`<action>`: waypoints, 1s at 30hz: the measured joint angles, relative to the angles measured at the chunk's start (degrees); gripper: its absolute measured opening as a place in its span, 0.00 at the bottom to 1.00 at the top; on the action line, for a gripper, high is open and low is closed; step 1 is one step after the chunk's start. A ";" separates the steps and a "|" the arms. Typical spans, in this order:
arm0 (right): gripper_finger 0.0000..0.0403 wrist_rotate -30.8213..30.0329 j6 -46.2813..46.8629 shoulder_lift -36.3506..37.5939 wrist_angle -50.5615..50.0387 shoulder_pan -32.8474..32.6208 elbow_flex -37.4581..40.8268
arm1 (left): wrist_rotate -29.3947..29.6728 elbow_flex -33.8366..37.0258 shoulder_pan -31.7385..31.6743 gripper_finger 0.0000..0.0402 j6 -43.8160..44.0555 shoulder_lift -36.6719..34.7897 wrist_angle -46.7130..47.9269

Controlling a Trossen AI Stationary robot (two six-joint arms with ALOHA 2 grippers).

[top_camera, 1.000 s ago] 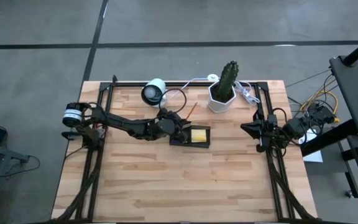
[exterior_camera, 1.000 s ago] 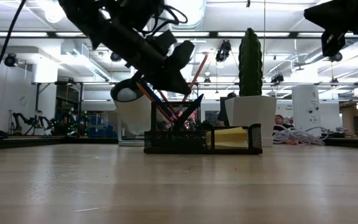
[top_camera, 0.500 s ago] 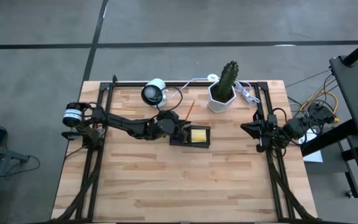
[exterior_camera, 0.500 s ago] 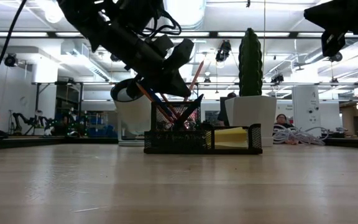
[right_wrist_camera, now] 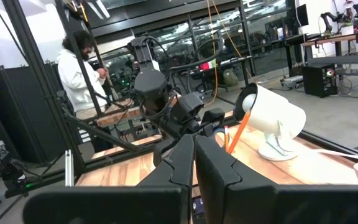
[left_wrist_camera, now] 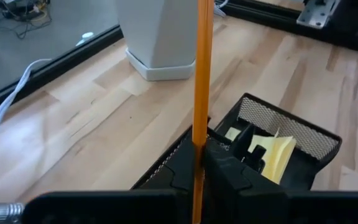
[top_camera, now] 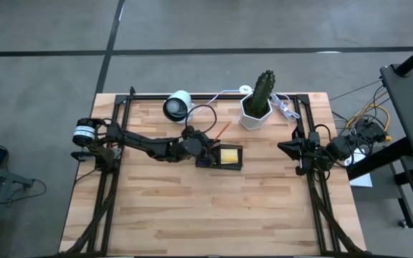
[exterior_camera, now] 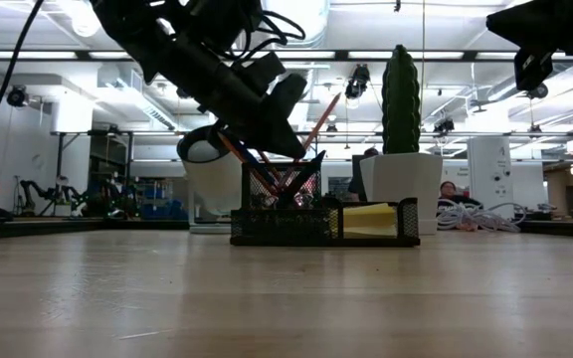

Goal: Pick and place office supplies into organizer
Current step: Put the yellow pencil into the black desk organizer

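Organizer [top_camera: 221, 157] sits mid-worktop, directly under and just ahead of the left tool [top_camera: 208, 148]. We see the left tool clenched on an orange pencil [left_wrist_camera: 201, 93]; in the left wrist view the pencil runs straight up from between the two dark fingers [left_wrist_camera: 225, 171], which press on it from both sides. In the low view the same pencil [exterior_camera: 318, 126] leans up and away from the tool's tip, its lower end down among the other pens [exterior_camera: 267, 174] standing slanted in the organizer's [exterior_camera: 321, 224] near compartment. Yellow sticky-note pad [left_wrist_camera: 272, 155] lies in the compartment beyond the tool's fingertips, on the far side of the divider; in the high view it [top_camera: 229, 155] fills the organizer's half away from the tool. Blue scissors handles: we cannot tell them clearly from the dark cluster in the tray.

Beyond the pencil, past the tool, stands the white hexagonal pot [top_camera: 254, 113] with the cactus [top_camera: 264, 87], apart from the organizer. A white lamp-like object [top_camera: 178, 105] sits beside the left arm, near the worktop [top_camera: 192, 215] edge.

Right tool [top_camera: 291, 150] waits at the worktop's right side, well apart from the organizer, clenched on nothing; its wrist view shows its fingers [right_wrist_camera: 210, 162] pressed together. A person [right_wrist_camera: 82, 71] in a white top stands in the room behind.
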State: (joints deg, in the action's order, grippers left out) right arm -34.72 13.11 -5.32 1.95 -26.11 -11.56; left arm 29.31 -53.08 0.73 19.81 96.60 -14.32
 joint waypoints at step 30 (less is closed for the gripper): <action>0.02 -0.22 -0.04 0.00 -0.45 0.00 0.01 | -2.11 1.93 0.09 0.03 0.31 0.00 -1.54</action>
State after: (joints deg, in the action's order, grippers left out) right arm -34.94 13.07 -5.32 1.50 -26.11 -11.55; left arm 27.19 -51.16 0.82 20.11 96.60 -15.86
